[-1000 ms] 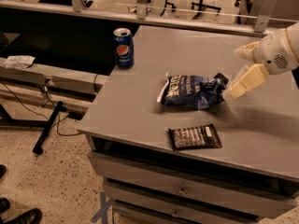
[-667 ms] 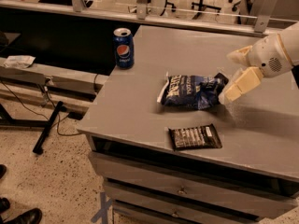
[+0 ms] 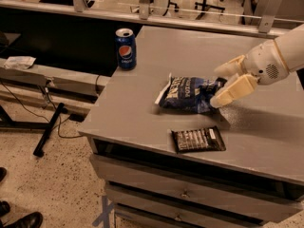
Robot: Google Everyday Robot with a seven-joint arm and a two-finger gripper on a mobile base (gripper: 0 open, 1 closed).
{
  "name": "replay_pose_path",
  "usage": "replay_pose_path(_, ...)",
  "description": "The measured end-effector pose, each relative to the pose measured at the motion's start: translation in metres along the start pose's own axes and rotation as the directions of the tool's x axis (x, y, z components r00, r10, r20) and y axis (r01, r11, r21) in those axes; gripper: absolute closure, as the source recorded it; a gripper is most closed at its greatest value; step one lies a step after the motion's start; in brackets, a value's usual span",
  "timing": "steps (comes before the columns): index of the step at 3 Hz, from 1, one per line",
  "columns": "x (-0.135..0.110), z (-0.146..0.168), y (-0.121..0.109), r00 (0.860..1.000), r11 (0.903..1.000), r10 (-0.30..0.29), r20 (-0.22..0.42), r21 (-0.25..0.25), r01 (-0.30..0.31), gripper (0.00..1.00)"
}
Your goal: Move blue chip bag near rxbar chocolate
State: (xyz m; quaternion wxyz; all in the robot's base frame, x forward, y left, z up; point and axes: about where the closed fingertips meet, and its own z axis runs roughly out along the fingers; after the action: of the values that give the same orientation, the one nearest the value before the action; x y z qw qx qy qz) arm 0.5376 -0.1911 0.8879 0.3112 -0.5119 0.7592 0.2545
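1. Hand position: I see the hand [image 3: 216, 87] low over the bench [image 3: 266, 137], at the 3 o'clock end of the blue chip bag [image 3: 187, 94]. The white arm [image 3: 285, 53] enters from the 3 o'clock edge of the view.

2. Hand state: the two pale fingers [image 3: 237, 88] are spread apart. One is on the far side of the bag's dark end and one on the near side, so the end sits between them. I cannot confirm that either finger touches the foil.

3. Blue chip bag: it lies flat on the bench near the middle, with its long axis running from 9 to 3 o'clock. Its white edge is at the 9 o'clock end.

4. Rxbar chocolate [image 3: 198, 139]: it lies flat at about 6 o'clock from the bag, close to the front edge of the bench. Bare bench surface shows between bar and bag, so they do not touch.

5. Pepsi can [image 3: 126, 49]: it stands upright at about 10 o'clock from the bag, well apart from it, at the left edge of the bench.

6. Drawer fronts [image 3: 190, 194] sit below the front edge of the bench.
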Motion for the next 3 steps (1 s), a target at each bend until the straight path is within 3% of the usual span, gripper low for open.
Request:
replay_pose_path(1, -0.0005, -0.0008, 0.0011, 1.0, 1.0, -0.005, 0.005, -0.004, 0.005, 0.47)
replay_pose_path(2, 0.0012, -0.0021, 0.0014, 1.0, 0.9999, -0.008, -0.003, -0.008, 0.008, 0.78)
replay_pose_path(3, 0.0051, -0.0071, 0.0, 1.0, 0.9998, -0.014, -0.024, -0.012, 0.014, 1.0)
